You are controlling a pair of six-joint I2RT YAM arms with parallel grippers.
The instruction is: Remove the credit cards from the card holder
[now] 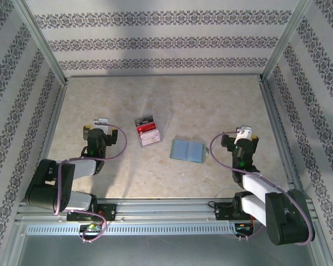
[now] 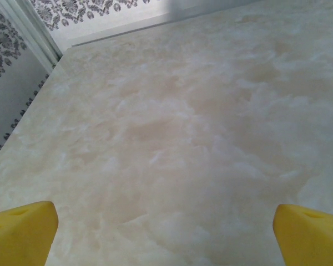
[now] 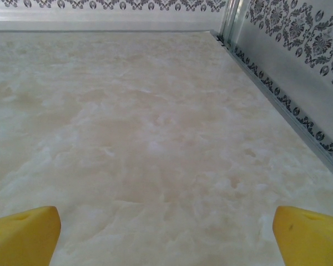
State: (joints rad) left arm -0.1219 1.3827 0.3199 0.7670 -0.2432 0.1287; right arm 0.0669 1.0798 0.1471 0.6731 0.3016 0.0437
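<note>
pale teal-blue and lying open flat, the card holder sits on the desk a little right of centre, both soft panels side by side and face up. just to its left, apart from it, stands a clear plastic tray with red and black contents (whether those are cards is too small to tell from above). no credit cards can be made out on or poking from the holder's panels at this size, so how many sit in the slots cannot be told.

the left pincer hangs over bare desk to the left of the tray, its yellow fingers spread wide apart with nothing between them. the right pincer hangs to the right of the holder, near it but not touching, its yellow fingers equally wide and empty.

judging from this, the step in hand is an approach: neither arm has a hold on anything. the next move likely calls for one pincer to pin a panel of the holder flat while the other comes in low at a slot edge. a thin card lying flush in soft fabric gives little to pinch, so the holder may slide or lift along with it.
</note>
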